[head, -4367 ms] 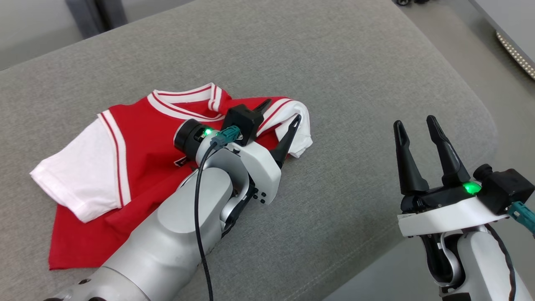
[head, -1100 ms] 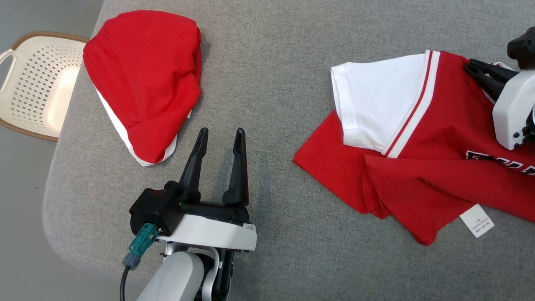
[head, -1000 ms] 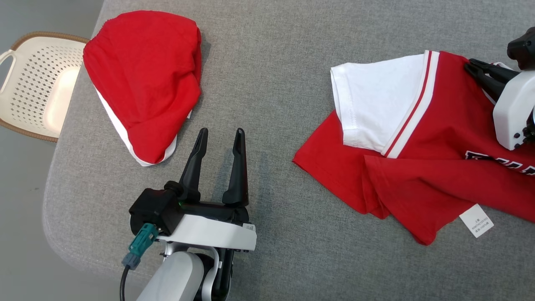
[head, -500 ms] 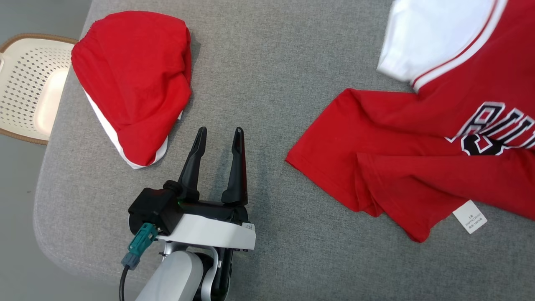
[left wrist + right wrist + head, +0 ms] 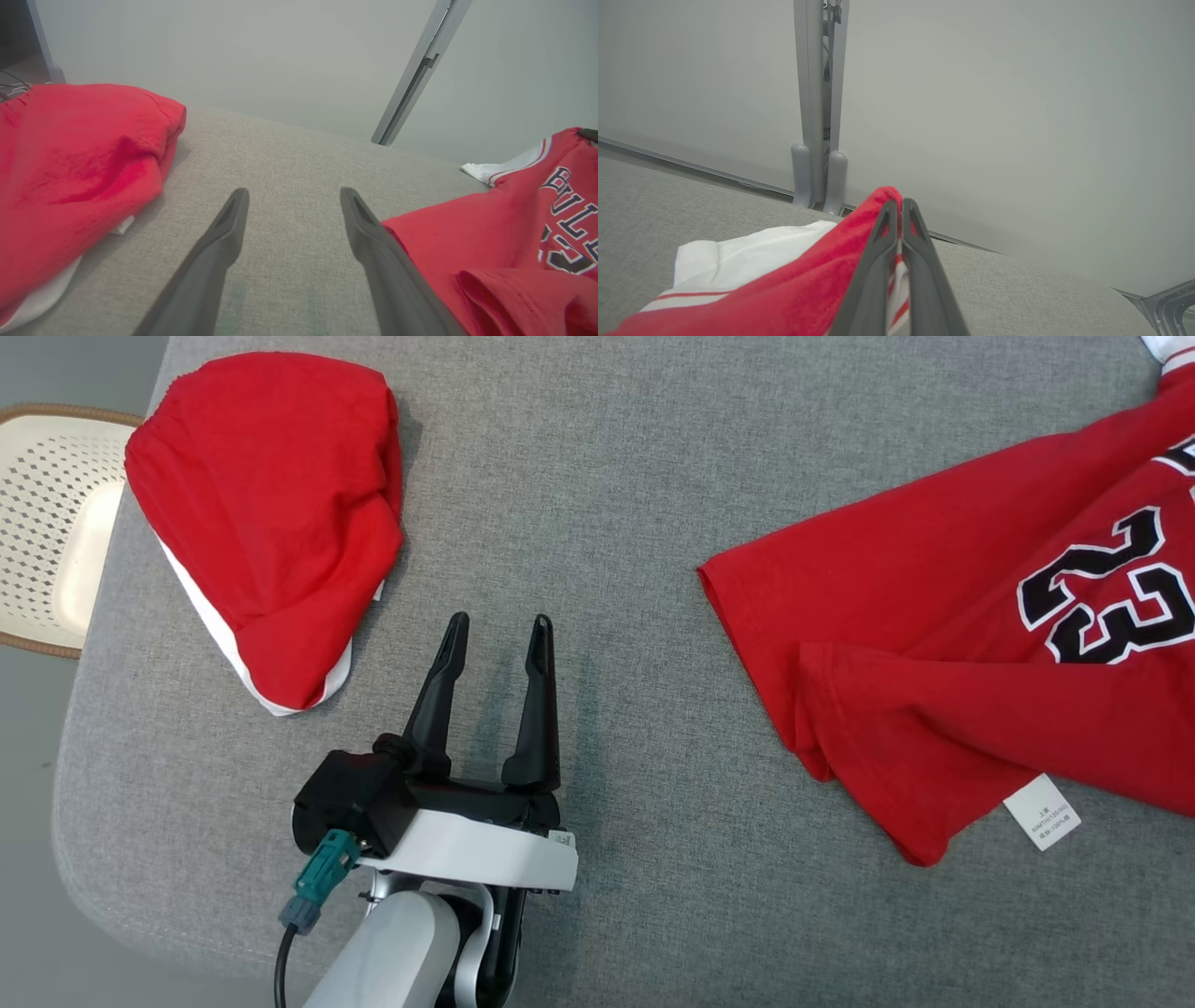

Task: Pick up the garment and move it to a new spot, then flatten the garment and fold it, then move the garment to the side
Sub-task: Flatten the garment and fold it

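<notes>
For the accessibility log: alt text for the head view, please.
A red jersey numbered 23 drapes across a grey cushion at right. The open left gripper sits at lower centre, with a red cloth bundle and cream basket at left.

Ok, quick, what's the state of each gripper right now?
Left gripper: open, holding nothing, above the grey cushion.
Right gripper: shut on the red jersey.

Head looks down — 2 wrist views skim the cushion (image 5: 653, 476).
</notes>
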Robot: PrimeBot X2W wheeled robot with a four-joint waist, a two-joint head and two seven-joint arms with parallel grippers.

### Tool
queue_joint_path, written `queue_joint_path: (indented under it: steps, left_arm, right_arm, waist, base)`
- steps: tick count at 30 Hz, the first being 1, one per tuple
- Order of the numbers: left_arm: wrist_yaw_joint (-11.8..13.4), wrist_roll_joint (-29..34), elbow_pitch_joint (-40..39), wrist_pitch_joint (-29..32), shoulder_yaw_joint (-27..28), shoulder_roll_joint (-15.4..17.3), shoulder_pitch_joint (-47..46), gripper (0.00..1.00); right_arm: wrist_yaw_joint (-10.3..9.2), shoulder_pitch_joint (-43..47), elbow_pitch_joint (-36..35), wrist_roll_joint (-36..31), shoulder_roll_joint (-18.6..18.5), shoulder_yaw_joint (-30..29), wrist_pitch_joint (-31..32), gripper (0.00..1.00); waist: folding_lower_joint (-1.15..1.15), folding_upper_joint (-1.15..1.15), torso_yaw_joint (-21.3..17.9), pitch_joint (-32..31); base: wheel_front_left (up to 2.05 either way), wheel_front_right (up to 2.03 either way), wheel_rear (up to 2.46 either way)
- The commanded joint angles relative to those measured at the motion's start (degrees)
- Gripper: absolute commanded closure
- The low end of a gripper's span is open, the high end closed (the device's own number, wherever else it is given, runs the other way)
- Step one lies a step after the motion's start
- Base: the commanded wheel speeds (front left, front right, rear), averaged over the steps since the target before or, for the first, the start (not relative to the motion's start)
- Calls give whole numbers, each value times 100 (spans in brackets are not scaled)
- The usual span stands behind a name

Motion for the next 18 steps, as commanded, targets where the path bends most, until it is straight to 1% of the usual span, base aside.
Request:
queue_joint_path:
  steps: [1, 3, 4, 5, 6, 8, 9, 14, 18]
  left_arm:
    - [7, 42, 1, -8, 2, 18, -66, 0]
    - [8, 47, 11, -8, -13, 18, -74, 0]
    - [9, 51, 12, -8, -16, 18, -79, 0]
    - [10, 54, 17, -8, -13, 17, -84, 0]
    - [9, 58, 21, -8, -6, 18, -83, 0]
    - [14, 75, 42, -8, 6, 18, -83, 0]
    - [12, 90, 49, -8, 8, 17, -94, 0]
    - [-5, 154, 125, -8, 92, 18, -95, 0]
    - [-64, 228, 202, -8, 240, 18, -14, 0]
  right_arm:
    - [-2, -11, 59, -18, 48, 20, -58, 100]
    - [-2, -30, 189, 25, 77, -13, -83, 100]
    - [-2, -6, 243, 43, 107, -22, -52, 97]
    - [-2, 41, 313, 97, 155, -40, 39, 54]
    - [-2, 122, 405, 205, 209, -99, 230, 0]
    - [-2, 177, 490, 248, 297, -116, 499, 0]
    - [-2, 154, 512, 254, 322, -121, 522, 0]
    - [-2, 266, 458, 205, 513, -25, 330, 0]
    - [-2, 453, 232, 273, 661, 19, 231, 0]
  waist:
    - [0, 0, -8, 12]
    - [0, 0, -12, 20]
    - [0, 0, -16, 22]
    - [0, 0, -25, 21]
    - [0, 0, -36, 19]
    - [0, 0, -72, 9]
    - [0, 0, -95, -2]
    - [0, 0, -276, -206]
    - [0, 0, -536, -521]
  base:
    - [0, 0, 0]
    - [0, 0, 0]
    - [0, 0, 0]
    - [0, 0, 0]
    - [0, 0, 0]
    - [0, 0, 0]
    - [0, 0, 0]
    - [0, 0, 0]
    - [0, 0, 0]
